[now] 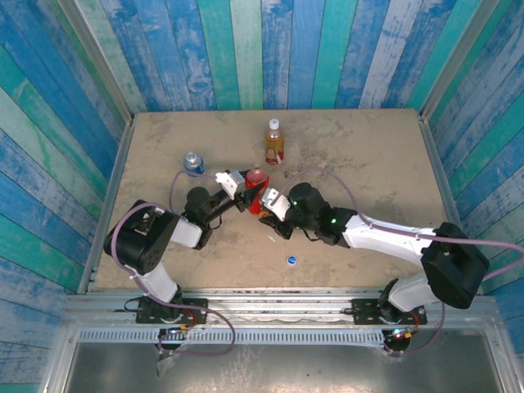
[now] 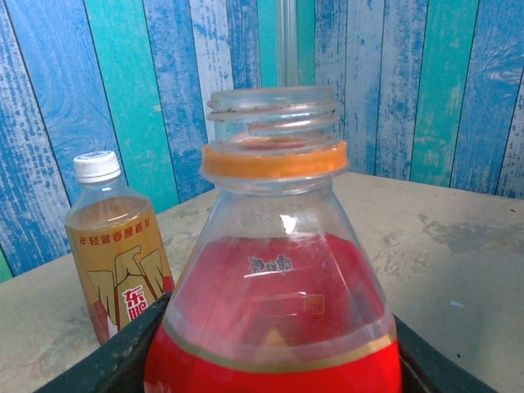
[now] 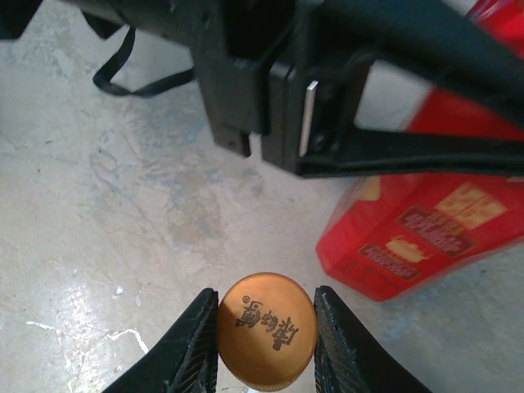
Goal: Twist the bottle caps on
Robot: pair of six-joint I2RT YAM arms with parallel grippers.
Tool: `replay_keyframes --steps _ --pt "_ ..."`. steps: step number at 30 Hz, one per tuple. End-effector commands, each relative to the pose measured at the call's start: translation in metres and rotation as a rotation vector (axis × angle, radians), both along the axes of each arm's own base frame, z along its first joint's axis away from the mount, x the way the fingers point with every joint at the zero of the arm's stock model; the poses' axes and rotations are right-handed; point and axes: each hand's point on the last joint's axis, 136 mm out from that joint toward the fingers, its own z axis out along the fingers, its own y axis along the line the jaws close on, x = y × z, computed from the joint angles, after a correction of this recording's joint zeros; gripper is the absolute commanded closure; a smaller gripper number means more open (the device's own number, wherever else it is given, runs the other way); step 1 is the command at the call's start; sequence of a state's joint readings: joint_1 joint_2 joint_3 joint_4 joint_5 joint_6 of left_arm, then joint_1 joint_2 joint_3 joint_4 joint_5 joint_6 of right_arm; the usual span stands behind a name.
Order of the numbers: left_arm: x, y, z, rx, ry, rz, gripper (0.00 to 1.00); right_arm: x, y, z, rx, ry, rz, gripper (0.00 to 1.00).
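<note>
At the middle of the bench (image 1: 368, 155) we see the red bottle (image 1: 257, 196) standing upright, the left jaws pressed against its sides; their dark fingers (image 2: 115, 359) flank it in the left wrist view. Its threaded neck is bare, with an orange ring (image 2: 274, 160) just under the threads. Just to its right, the right jaws pinch the orange cap (image 3: 267, 330) by its rim, printed top toward the wrist camera and apart from the bottle; it is held clear of the bench. Behind the red bottle stands the tea bottle (image 1: 274, 141) with its white cap (image 2: 97, 165) on. The clear bottle (image 1: 193, 163) stands to the left, and the blue cap (image 1: 291, 260) lies loose nearer the arm bases.
</note>
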State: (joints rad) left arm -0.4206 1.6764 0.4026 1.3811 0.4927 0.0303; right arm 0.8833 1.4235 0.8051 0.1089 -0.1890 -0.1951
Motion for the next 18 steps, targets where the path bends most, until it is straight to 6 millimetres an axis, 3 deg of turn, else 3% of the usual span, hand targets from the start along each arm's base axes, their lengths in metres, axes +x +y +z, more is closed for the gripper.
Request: replay_keyframes --steps 1,12,18 --pt "-0.004 -0.001 -0.004 0.015 -0.018 -0.019 0.45 0.005 -0.006 0.019 -0.016 -0.008 -0.009 0.71" --pt "-0.008 -0.004 -0.012 0.018 -0.009 -0.046 0.45 0.043 -0.006 0.092 0.083 -0.089 -0.078 0.72" --pt "-0.012 -0.009 -0.006 -0.044 -0.009 -0.087 0.46 0.061 -0.009 0.109 0.092 0.014 -0.183 0.72"
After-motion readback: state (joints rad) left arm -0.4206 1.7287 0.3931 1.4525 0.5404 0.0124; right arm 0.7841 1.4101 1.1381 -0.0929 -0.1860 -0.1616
